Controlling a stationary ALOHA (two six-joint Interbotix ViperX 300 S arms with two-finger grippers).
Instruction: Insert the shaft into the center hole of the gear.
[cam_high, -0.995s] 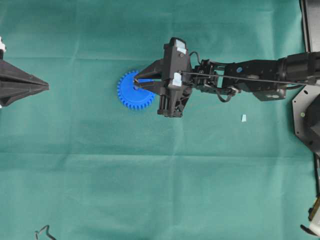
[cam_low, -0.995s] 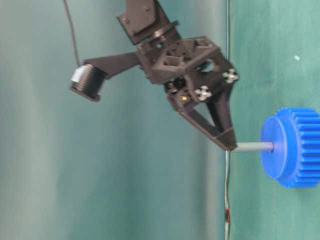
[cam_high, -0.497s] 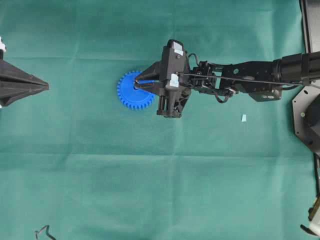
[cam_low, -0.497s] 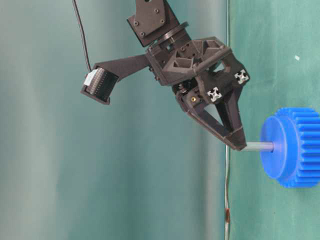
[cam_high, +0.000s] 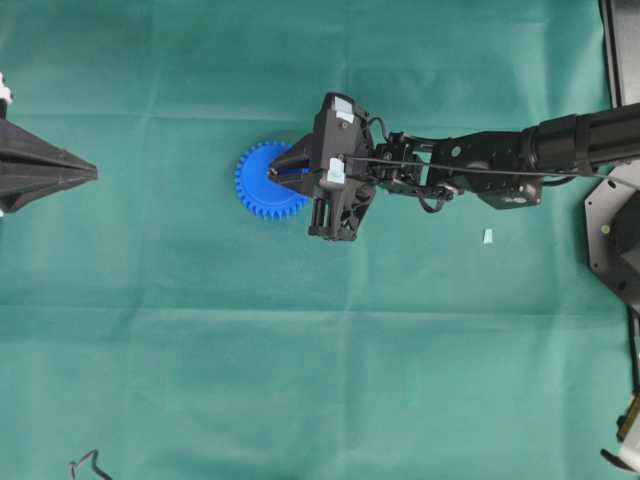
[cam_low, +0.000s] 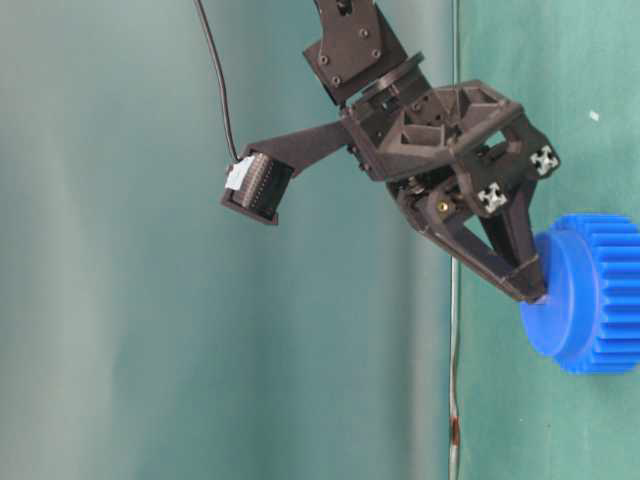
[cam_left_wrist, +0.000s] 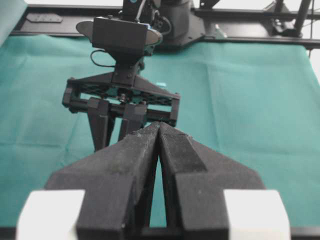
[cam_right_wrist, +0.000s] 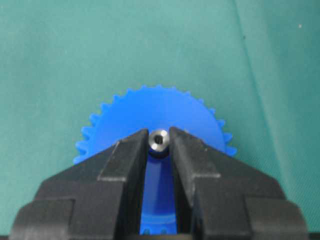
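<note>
Over the blue gear (cam_right_wrist: 155, 112), right gripper (cam_right_wrist: 159, 141) clamped on the shaft (cam_right_wrist: 159, 139), fingertips seemingly touching the gear's face, left gripper (cam_left_wrist: 159, 131) closed, empty.

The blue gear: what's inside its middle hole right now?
The shaft, pinched by the right gripper, sits at the centre of the gear. Only its top end shows; the hole and the shaft's depth are hidden.

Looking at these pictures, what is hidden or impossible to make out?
- Silvery metal shaft: only its end shows in the right wrist view, between the right gripper's black fingers; its length, and how deep it sits, is hidden.
- Center hole of the bright blue plastic gear: covered by shaft and fingers everywhere.
- Gear in the table-level view: cut off by the right edge.
- Left wrist view: gear hidden behind the left gripper.
</note>
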